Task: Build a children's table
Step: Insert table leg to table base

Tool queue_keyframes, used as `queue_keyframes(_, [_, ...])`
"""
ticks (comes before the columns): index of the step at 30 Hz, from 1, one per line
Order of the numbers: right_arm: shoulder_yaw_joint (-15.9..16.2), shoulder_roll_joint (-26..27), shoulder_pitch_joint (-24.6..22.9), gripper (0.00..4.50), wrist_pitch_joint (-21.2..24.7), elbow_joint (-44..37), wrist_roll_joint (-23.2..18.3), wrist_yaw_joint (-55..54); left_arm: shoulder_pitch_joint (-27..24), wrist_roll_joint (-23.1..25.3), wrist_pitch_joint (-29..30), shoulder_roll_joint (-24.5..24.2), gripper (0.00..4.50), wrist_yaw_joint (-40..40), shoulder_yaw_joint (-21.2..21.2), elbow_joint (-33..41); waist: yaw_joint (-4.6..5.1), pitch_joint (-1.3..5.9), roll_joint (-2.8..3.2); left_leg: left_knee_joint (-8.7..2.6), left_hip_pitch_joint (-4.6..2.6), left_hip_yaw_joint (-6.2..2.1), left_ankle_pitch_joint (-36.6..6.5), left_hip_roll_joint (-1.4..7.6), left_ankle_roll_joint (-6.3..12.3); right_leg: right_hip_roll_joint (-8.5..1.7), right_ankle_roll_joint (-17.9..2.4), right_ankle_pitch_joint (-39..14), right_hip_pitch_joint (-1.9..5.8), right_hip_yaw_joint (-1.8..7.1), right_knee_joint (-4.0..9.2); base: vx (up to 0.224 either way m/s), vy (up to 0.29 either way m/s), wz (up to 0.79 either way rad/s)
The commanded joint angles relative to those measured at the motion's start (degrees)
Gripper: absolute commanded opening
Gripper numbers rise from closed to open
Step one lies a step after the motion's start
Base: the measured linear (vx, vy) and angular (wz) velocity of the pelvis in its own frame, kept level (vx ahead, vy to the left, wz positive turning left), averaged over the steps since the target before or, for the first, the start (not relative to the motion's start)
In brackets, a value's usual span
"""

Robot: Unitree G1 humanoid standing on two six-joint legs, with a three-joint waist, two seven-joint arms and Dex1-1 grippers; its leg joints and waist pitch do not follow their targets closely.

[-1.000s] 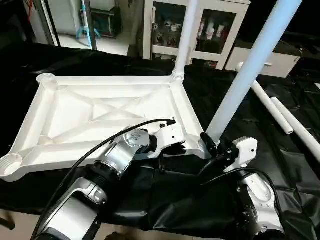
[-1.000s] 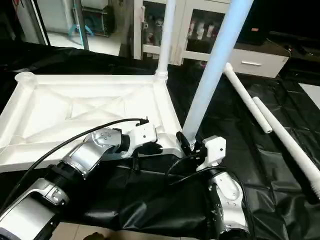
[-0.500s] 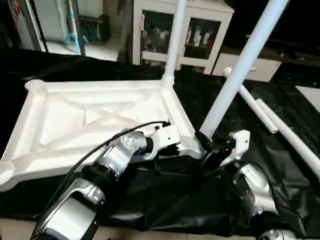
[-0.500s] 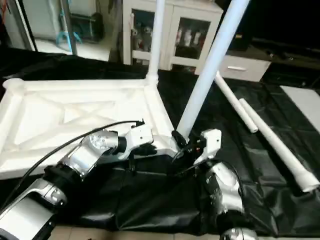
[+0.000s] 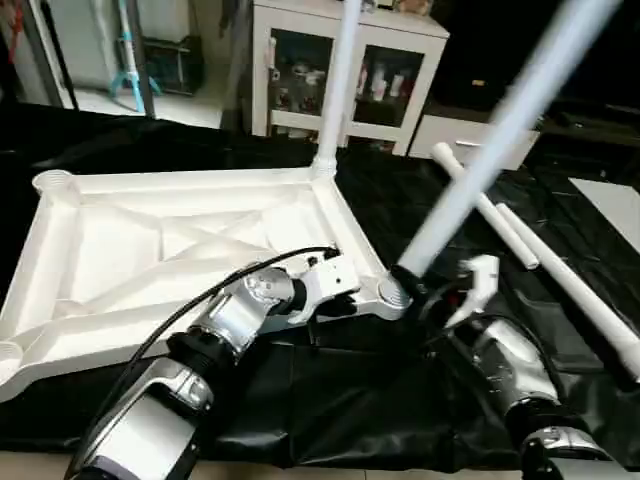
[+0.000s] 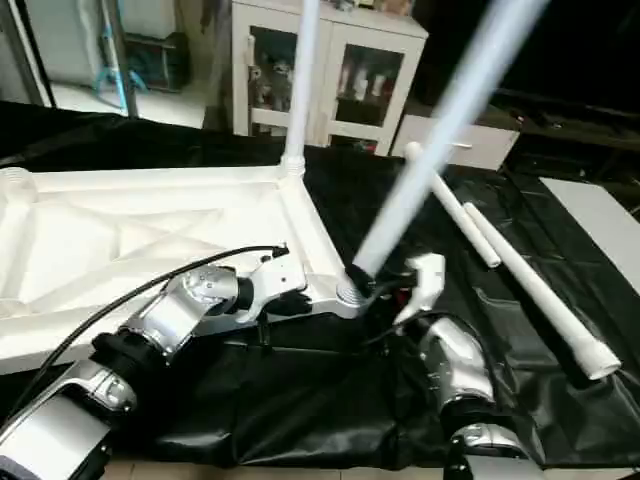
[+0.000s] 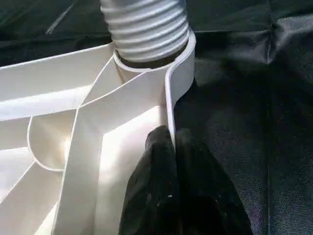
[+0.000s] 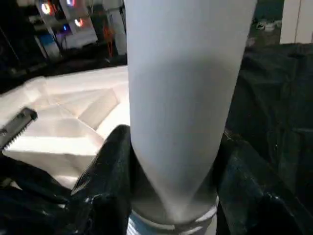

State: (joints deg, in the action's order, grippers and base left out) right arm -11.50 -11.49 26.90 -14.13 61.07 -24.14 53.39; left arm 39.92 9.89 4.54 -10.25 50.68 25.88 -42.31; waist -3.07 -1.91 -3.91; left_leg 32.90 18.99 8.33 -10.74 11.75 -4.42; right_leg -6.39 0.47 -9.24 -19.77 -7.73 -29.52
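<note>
At near corner, leg (image 5: 490, 140) tilted right

The bench (image 5: 330, 395) is draped in crinkled black sheeting, and the white table top (image 5: 150, 260) lies upside down on its left half, ribbed underside up, reaching from the near edge towards the far one. Two loose white legs (image 5: 560, 270) lie flat on the sheeting on the right side, side by side, running from mid-bench out towards the near right corner. A pale flat sheet (image 5: 612, 200) sits at the right edge.
</note>
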Motion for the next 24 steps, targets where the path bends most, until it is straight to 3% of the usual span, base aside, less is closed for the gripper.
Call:
queue_keyframes(1, [-5.74,-7.27,-6.55,1.93,7.90,14.18,0.75,-5.80,2.73,-0.15,-2.76,-1.22,0.00,0.92,-1.45,2.78,0.97,1.30,1.73,-5.73,-1.92,-1.55,-44.64,2.11,-2.82,-3.17,-4.55,-36.07,-1.50,0.85,5.03,0.000,0.000,0.00])
queue_keyframes(3, [-8.16,-8.74,-5.02,1.93,9.56,14.58,-1.82,-3.56,2.80,-0.04,-2.84,-1.07,0.00,0.74,-1.35,2.68,0.80,1.26,1.80,-5.79,-1.80,-1.53,-44.47,2.13,-2.91,-3.16,-4.90,-35.53,-1.67,1.02,4.87,0.000,0.000,0.00])
queue_keyframes(7, [-7.58,-9.97,-4.20,1.93,10.02,14.95,-1.31,-2.01,2.80,0.10,-3.02,-1.04,0.00,0.64,-1.15,2.58,0.67,1.25,1.62,-5.85,-1.38,-1.56,-43.65,2.03,-2.90,-3.37,-4.41,-36.66,-1.66,1.10,4.90,0.000,0.000,0.00])
queue_keyframes(10, [-6.92,-10.32,-3.99,1.93,9.80,15.14,-0.60,-1.50,2.85,0.13,-3.06,-0.93,0.00,0.57,-1.18,2.49,0.67,1.19,1.30,-5.67,-1.58,-1.51,-43.16,1.95,-2.62,-3.52,-3.91,-38.35,-1.93,1.01,5.24,0.000,0.000,0.00])
queue_keyframes(12, [-6.25,-10.32,-3.38,1.93,8.54,14.28,-0.32,0.77,3.06,0.22,-3.27,-1.00,0.00,-0.16,-1.38,2.19,0.68,1.08,1.56,-5.68,-1.70,-1.60,-43.36,1.95,-2.64,-3.49,-3.48,-39.21,-2.06,0.79,5.42,0.000,0.000,0.00])
queue_keyframes(14, [-5.74,-8.88,-3.75,1.93,11.45,5.70,-2.43,3.32,3.21,0.26,-3.35,-0.96,0.00,-0.84,-1.59,2.05,0.73,0.89,1.55,-5.89,-1.73,-1.71,-44.20,1.92,-2.66,-3.12,-3.05,-39.05,-1.94,0.50,5.70,0.000,0.000,0.00])
queue_keyframes(16, [-4.78,-7.08,-4.92,1.93,18.84,-11.57,-6.42,4.68,3.77,0.14,-4.04,-0.63,0.00,-2.76,-2.45,1.30,0.09,1.41,1.72,-6.06,-1.41,-1.56,-41.40,1.96,-2.49,-3.40,-3.71,-36.50,-1.51,1.38,5.14,0.000,0.000,0.00])
queue_keyframes(17, [-4.65,-6.88,-5.03,1.93,20.67,-16.11,-7.55,4.61,4.06,-0.50,-3.86,-0.46,0.44,-2.70,-3.05,1.13,-0.17,1.89,0.85,-6.19,-0.36,-1.32,-37.09,2.04,-1.84,-3.53,-4.51,-33.44,-1.02,2.12,4.28,0.000,0.000,0.00])
queue_keyframes(18, [-4.72,-7.01,-4.64,1.93,22.12,-20.04,-8.81,4.58,4.38,-1.48,-3.95,-0.38,0.44,-2.25,-3.87,1.19,-0.85,2.96,0.13,-6.16,1.58,-0.91,-26.56,1.97,-0.35,-3.62,-6.18,-25.14,0.29,3.30,2.64,0.000,0.000,0.00])
queue_keyframes(19, [-5.00,-7.36,-3.62,1.93,24.31,-25.19,-10.90,4.47,4.67,-2.91,-3.65,-0.47,0.55,-1.36,-5.04,1.75,-1.18,3.45,0.11,-5.83,1.93,-0.59,-20.76,1.97,0.59,-3.56,-7.80,-18.83,0.31,3.61,1.63,0.000,0.000,0.00])
queue_keyframes(20, [-5.00,-7.36,-3.62,1.93,24.31,-25.19,-10.90,4.47,4.67,-2.91,-3.65,-0.47,0.55,-1.36,-5.04,1.75,-1.19,3.58,0.22,-5.21,2.65,0.10,-12.09,1.79,3.12,-3.21,-10.54,-8.86,0.26,3.72,0.24,0.000,0.000,0.00])
queue_keyframes(21, [-4.87,-7.58,-3.02,1.93,25.77,-28.13,-11.92,4.03,4.70,-3.37,-3.80,-0.75,0.59,-0.75,-5.34,2.01,-1.34,3.26,0.45,-4.78,2.80,0.75,-10.03,1.77,5.36,-2.88,-12.52,-6.33,-0.66,3.67,-0.02,0.000,0.000,0.00])
queue_keyframes(22, [-3.95,-8.21,-1.61,1.93,27.95,-33.31,-12.98,3.11,4.97,-3.78,-5.17,-1.37,0.75,-0.55,-5.92,1.75,-1.28,3.23,0.83,-4.39,2.83,1.21,-10.94,1.47,6.20,-3.00,-13.71,-6.91,-0.84,3.89,-0.12,0.027,-0.054,-0.05])
queue_keyframes(23, [-3.95,-8.21,-1.61,1.92,27.95,-33.31,-12.98,3.11,4.97,-3.78,-5.17,-1.37,0.88,-0.55,-5.92,1.75,-1.28,3.23,0.83,-4.39,2.83,1.21,-10.94,1.47,6.20,-3.00,-13.71,-6.91,-0.84,3.89,-0.12,0.040,-0.062,-0.06])
queue_keyframes(24, [-2.70,-9.02,-0.35,1.92,30.01,-37.62,-12.88,2.39,5.65,-3.82,-7.55,-2.04,0.88,-1.47,-6.54,0.76,-1.50,3.40,0.41,-3.88,3.21,1.56,-8.53,1.15,7.05,-3.08,-13.87,-5.50,-0.65,4.03,-0.60,0.040,-0.062,-0.06])
